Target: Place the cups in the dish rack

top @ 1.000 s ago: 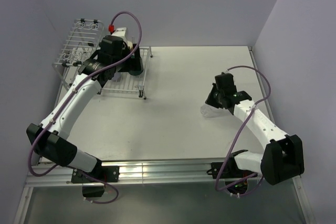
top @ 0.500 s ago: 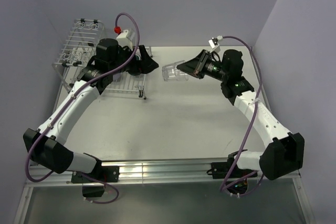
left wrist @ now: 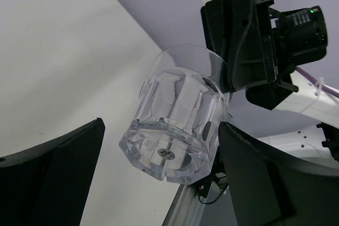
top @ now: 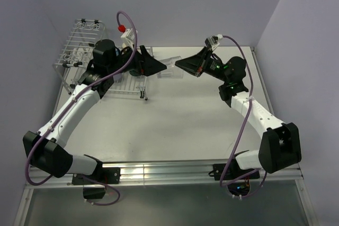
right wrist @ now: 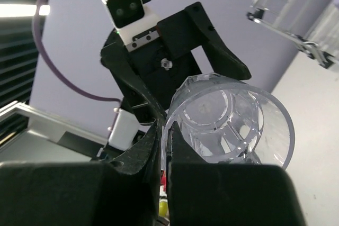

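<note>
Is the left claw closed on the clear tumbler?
No. The left claw stands open either side of the clear tumbler, while the right claw pinches its rim.

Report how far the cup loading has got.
Done: hard to judge; the left arm hides much of the dish rack, and no cup shows loose on the table. In hand: the right gripper pinches the clear tumbler by its rim in mid-air, the open left gripper straddling it, not yet closed. Left: pass it over and set it in the rack.
</note>
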Robot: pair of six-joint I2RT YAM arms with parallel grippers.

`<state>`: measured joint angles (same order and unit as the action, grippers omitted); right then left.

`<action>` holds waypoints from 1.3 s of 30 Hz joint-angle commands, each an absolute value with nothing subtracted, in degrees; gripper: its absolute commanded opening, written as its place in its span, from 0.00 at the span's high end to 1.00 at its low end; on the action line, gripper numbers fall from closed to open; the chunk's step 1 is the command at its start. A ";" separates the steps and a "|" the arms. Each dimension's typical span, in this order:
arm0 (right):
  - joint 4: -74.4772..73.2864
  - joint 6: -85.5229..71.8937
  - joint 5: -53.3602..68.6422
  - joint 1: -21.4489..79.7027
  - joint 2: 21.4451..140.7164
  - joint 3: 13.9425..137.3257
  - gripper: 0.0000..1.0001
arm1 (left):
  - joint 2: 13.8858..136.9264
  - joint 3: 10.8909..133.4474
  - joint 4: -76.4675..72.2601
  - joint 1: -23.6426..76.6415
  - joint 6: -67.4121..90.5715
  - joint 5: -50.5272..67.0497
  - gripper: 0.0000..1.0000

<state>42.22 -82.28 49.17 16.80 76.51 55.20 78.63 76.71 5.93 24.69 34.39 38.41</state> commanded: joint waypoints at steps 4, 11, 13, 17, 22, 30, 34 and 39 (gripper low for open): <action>56.07 -89.73 49.83 17.58 77.43 56.78 1.00 | 76.12 74.71 -2.37 24.70 36.82 44.73 0.05; 60.20 -93.16 49.22 18.81 79.54 57.57 1.00 | 75.76 74.01 -4.92 24.79 38.76 46.93 0.05; 61.08 -93.43 49.04 19.07 79.89 57.57 1.00 | 75.59 73.74 -5.62 24.79 39.20 47.20 0.05; 62.14 -93.78 48.69 19.68 81.12 57.74 1.00 | 75.32 73.13 -5.71 24.79 39.37 47.37 0.06; 63.19 -93.78 48.43 20.30 82.00 57.48 1.00 | 75.67 72.69 -6.59 24.87 40.08 48.86 0.23; 60.83 -91.59 47.99 20.39 82.00 57.48 0.98 | 75.06 72.95 -5.45 24.87 39.47 48.43 0.99; 57.58 -88.60 47.20 20.39 81.04 57.04 0.75 | 74.27 73.74 -3.52 24.87 38.59 47.29 1.00; 47.39 -80.52 45.88 19.87 78.58 57.39 0.56 | 73.74 75.67 -0.18 24.70 36.31 45.44 1.00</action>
